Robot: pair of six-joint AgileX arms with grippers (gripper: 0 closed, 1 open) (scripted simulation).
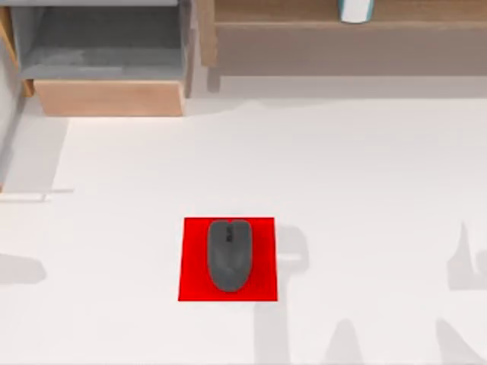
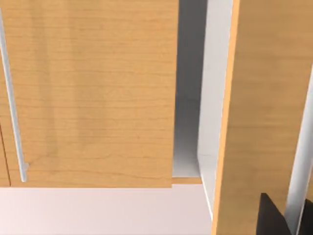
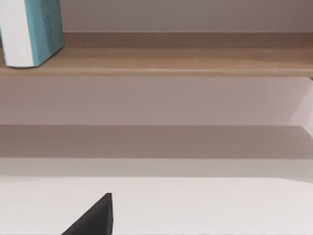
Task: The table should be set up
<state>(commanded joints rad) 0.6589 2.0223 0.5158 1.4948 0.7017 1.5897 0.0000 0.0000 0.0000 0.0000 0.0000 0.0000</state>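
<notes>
The white table [image 1: 365,190] spreads across the top view. A dark grey mouse [image 1: 229,255] lies on a small red mat [image 1: 190,285] near the front middle. A dark edge of my left gripper [image 2: 274,220] shows in the left wrist view, close to the wooden cabinet. In the right wrist view, a dark edge of my right gripper [image 3: 95,220] hangs over the table [image 3: 205,205] and faces the shelf [image 3: 171,61].
An open cabinet [image 1: 106,46] with a light wooden front [image 1: 110,97] stands at the back left. Its front carries a metal handle [image 2: 12,107]. A wooden shelf [image 1: 304,15] along the back holds a white and teal object [image 1: 355,9] [image 3: 32,32].
</notes>
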